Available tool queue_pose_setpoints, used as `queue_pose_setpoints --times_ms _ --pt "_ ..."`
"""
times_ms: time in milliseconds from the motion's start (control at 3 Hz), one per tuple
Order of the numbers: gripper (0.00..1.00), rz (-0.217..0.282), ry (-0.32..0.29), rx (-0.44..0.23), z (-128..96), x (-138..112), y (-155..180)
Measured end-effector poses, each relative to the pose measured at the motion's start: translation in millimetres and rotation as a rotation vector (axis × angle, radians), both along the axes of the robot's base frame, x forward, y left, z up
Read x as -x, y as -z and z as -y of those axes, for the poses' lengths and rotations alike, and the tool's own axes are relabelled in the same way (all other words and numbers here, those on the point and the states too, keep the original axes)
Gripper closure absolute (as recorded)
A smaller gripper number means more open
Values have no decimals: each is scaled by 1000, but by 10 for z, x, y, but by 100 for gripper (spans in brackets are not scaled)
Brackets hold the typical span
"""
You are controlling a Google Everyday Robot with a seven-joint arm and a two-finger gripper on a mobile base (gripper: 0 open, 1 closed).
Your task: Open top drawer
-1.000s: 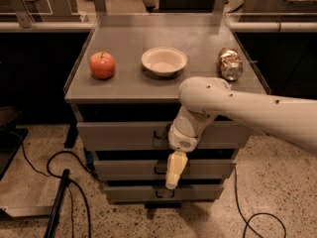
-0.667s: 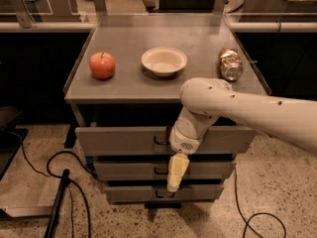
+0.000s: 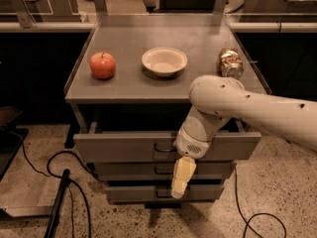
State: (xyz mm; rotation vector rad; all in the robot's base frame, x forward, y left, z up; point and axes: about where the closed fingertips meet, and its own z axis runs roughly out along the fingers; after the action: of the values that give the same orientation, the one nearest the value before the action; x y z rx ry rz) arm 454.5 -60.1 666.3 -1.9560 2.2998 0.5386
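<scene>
The top drawer (image 3: 119, 146) is the widest grey drawer of the cabinet. It stands pulled out toward me, with a dark gap showing behind its front panel. Its small dark loop handle (image 3: 163, 147) sits at the panel's middle. My gripper (image 3: 181, 177) hangs down from the white arm (image 3: 218, 103), just right of and below that handle, in front of the middle drawer (image 3: 129, 170). The arm's wrist covers part of the top drawer's front. The bottom drawer (image 3: 133, 193) is pushed in.
On the grey cabinet top (image 3: 148, 33) stand a red apple (image 3: 102, 65), a white bowl (image 3: 164, 61) and a crumpled can (image 3: 231, 62). Black cables (image 3: 74, 182) and a dark pole (image 3: 57, 202) lie on the speckled floor at the left. Another cable (image 3: 257, 217) lies at the right.
The top drawer has slid further out toward me, and the gap behind its front has widened. My gripper and wrist have moved toward me with it.
</scene>
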Motion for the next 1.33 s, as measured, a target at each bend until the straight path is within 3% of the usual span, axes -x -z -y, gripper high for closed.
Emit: queue_pose_setpoints --times_ms 333,667,1000,1333 --pt "0 -2 5 19 41 240 -72" --pt "0 1 43 64 114 687 -250" --pt "0 12 39 71 122 695 -280" --pt "0 53 16 63 26 549 -247"
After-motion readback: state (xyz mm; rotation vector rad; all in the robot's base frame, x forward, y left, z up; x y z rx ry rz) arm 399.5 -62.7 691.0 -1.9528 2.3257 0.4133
